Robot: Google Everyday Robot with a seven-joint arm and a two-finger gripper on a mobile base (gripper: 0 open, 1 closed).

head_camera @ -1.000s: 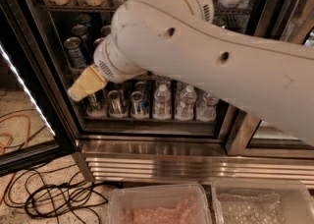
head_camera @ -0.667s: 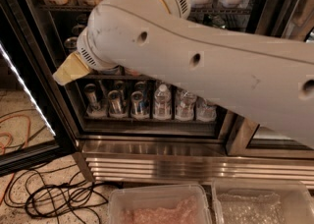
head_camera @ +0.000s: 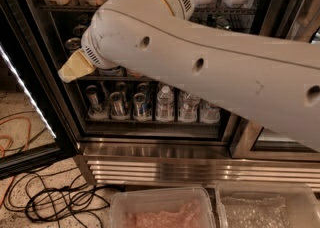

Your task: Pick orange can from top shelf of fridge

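One fridge [head_camera: 160, 164]: upright, tall axis vertical, front facing the camera.
Gripper [head_camera: 75, 67]: cream tip before the fridge's left shelves; grip state unclear.

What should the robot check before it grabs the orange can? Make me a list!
1. The fridge door is open: ok, it swings out left.
2. The orange can is in sight: cannot tell, the arm covers much of the shelves.
3. The gripper is in sight: ok, its cream tip shows at the arm's left end.
4. The bottles on the lowest shelf stand upright: ok.
5. The floor cables are away from the robot: cannot tell.
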